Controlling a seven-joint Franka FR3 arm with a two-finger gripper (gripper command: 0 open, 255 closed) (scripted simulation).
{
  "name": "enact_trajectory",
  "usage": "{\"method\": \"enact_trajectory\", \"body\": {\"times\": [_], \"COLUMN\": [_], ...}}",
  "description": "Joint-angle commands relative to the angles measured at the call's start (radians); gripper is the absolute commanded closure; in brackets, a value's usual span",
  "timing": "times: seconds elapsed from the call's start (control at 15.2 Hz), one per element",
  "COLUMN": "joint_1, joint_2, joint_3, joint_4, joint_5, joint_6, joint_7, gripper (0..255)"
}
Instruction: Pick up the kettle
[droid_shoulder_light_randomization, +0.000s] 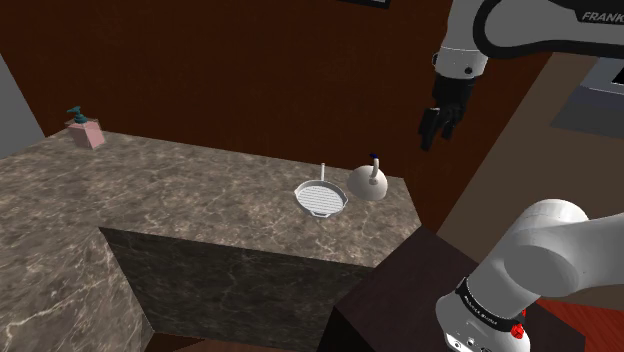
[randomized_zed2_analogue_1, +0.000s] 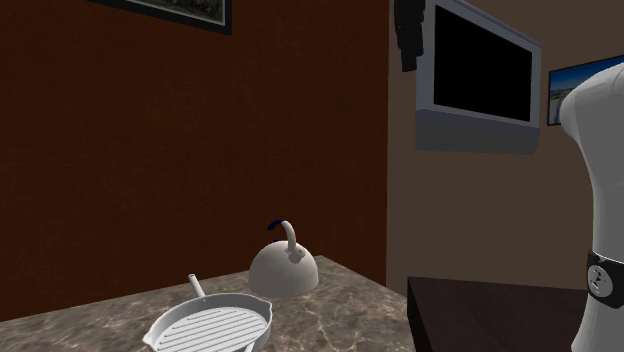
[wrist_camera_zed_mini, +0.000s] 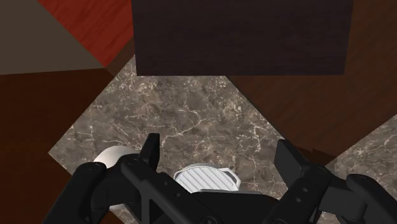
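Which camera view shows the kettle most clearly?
The second exterior view: the kettle is near, with dome and curved handle plain. The shoulder view shows it small; the wrist view shows part of its dome.

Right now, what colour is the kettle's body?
The kettle is plain off-white with a dark blue handle tip, clearest in the second exterior view.

A white ribbed grill pan (droid_shoulder_light_randomization: 321, 199) lies near one corner of a brown veined marble countertop (droid_shoulder_light_randomization: 180, 190), its handle pointing toward the dark red-brown wall (droid_shoulder_light_randomization: 250, 70). A pink soap dispenser (droid_shoulder_light_randomization: 86, 128) with a teal pump stands well apart at the far end. On another wall, a black screen (randomized_zed2_analogue_1: 478, 80) hangs beside a framed picture (randomized_zed2_analogue_1: 585, 85).
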Motion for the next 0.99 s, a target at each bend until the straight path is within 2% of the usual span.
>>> {"method": "enact_trajectory", "body": {"times": [0.0, 0.46, 0.92], "joint_1": [0.0, -0.059, -0.105], "joint_2": [0.0, 0.242, 0.502], "joint_3": [0.0, -0.065, -0.133], "joint_4": [0.0, 0.031, 0.119], "joint_5": [0.0, -0.001, 0.025], "joint_6": [0.0, 0.193, 0.348], "joint_7": [0.0, 0.054, 0.089], "gripper": [0, 0, 0]}}
